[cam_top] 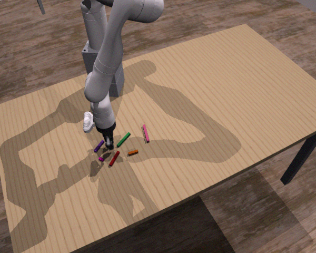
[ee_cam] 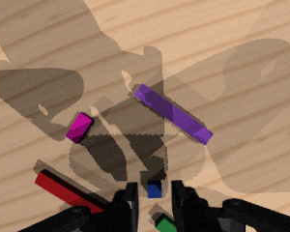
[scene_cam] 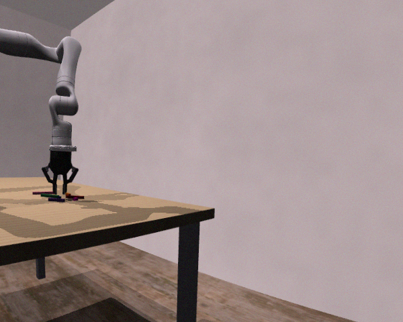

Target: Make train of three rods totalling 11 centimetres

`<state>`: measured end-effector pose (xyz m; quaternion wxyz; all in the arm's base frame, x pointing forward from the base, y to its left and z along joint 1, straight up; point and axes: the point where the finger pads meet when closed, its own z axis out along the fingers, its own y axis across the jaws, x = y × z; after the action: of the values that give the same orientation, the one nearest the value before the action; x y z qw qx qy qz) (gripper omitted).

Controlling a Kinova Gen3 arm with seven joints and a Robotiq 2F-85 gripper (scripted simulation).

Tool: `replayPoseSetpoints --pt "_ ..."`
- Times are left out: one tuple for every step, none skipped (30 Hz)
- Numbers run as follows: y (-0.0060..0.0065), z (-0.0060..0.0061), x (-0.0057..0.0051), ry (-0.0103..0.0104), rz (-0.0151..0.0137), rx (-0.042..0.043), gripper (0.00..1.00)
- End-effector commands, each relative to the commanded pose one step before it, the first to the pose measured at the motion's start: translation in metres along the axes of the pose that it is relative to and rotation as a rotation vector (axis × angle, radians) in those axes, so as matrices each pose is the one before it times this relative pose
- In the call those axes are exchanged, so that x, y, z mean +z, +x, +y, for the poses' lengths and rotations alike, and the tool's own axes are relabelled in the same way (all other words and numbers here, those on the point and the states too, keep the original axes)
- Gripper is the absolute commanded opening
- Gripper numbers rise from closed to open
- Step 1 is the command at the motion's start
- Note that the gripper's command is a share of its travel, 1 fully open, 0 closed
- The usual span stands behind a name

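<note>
My gripper (cam_top: pixel 109 147) (scene_cam: pixel 60 191) (ee_cam: pixel 155 194) points down low over the table, partly open, its fingers on either side of the blue rod (ee_cam: pixel 155 190), with gaps beside it. The top view does not show the blue rod. The purple rod (cam_top: pixel 98 146) (scene_cam: pixel 56 199) (ee_cam: pixel 173 114) and the short magenta rod (cam_top: pixel 101 159) (scene_cam: pixel 75 198) (ee_cam: pixel 79 129) lie apart. The red rod (cam_top: pixel 114 158) (ee_cam: pixel 68 193) and the green rod (cam_top: pixel 123 139) (scene_cam: pixel 50 195) (ee_cam: pixel 165 223) lie close by the gripper. The orange rod (cam_top: pixel 132 152) and the pink rod (cam_top: pixel 146 133) lie farther right in the top view.
The rods lie scattered around the gripper on the wooden table (cam_top: pixel 234 81) (scene_cam: pixel 56 221). The robot's base stands at the table's back edge in the top view. Arm shadows cross the table top.
</note>
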<state>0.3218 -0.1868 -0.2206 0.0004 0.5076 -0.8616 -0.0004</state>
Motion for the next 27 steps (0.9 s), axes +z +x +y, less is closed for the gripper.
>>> replayPoseSetpoints --pt "-0.00006 -0.00066 -0.00054 0.00136 -0.00016 0.00010 0.24" --pt "0.00000 0.00000 0.00000 0.00000 0.00000 0.00000 0.24" --pt "0.00000 0.00000 0.00001 0.00000 0.00000 0.00000 0.24" --pt "0.00000 0.00000 0.00004 0.00000 0.00000 0.00000 0.24" --pt "0.00000 0.00000 0.00010 0.00000 0.00000 0.00000 0.24" --pt "0.00000 0.00000 0.00018 0.00000 0.00000 0.00000 0.24" --pt "0.00000 0.00000 0.00027 0.00000 0.00000 0.00000 0.24" --pt "0.00000 0.00000 0.00037 0.00000 0.00000 0.00000 0.24" --pt "0.00000 0.00000 0.00048 0.00000 0.00000 0.00000 0.24" --pt "0.00000 0.00000 0.00059 0.00000 0.00000 0.00000 0.24" --pt "0.00000 0.00000 0.00069 0.00000 0.00000 0.00000 0.24" --pt "0.00000 0.00000 0.00078 0.00000 0.00000 0.00000 0.24" --pt "0.00000 0.00000 0.00086 0.00000 0.00000 0.00000 0.24" --pt "0.00000 0.00000 0.00000 0.00000 0.00000 0.00000 0.24" --pt "0.00000 0.00000 0.00000 0.00000 0.00000 0.00000 0.24" --pt "0.00000 0.00000 0.00093 0.00000 0.00000 0.00000 0.24" --pt "0.00000 0.00000 0.00099 0.00000 0.00000 0.00000 0.24" --pt "0.00000 0.00000 0.00102 0.00000 0.00000 0.00000 0.24" --pt "0.00000 0.00000 0.00104 0.00000 0.00000 0.00000 0.24" --pt "0.00000 0.00000 0.00104 0.00000 0.00000 0.00000 0.24" --pt "0.00000 0.00000 0.00103 0.00000 0.00000 0.00000 0.24" --pt "0.00000 0.00000 0.00099 0.00000 0.00000 0.00000 0.24" --pt "0.00000 0.00000 0.00094 0.00000 0.00000 0.00000 0.24" --pt "0.00000 0.00000 0.00087 0.00000 0.00000 0.00000 0.24" --pt "0.00000 0.00000 0.00079 0.00000 0.00000 0.00000 0.24" --pt "0.00000 0.00000 0.00069 0.00000 0.00000 0.00000 0.24" --pt "0.00000 0.00000 0.00059 0.00000 0.00000 0.00000 0.24"
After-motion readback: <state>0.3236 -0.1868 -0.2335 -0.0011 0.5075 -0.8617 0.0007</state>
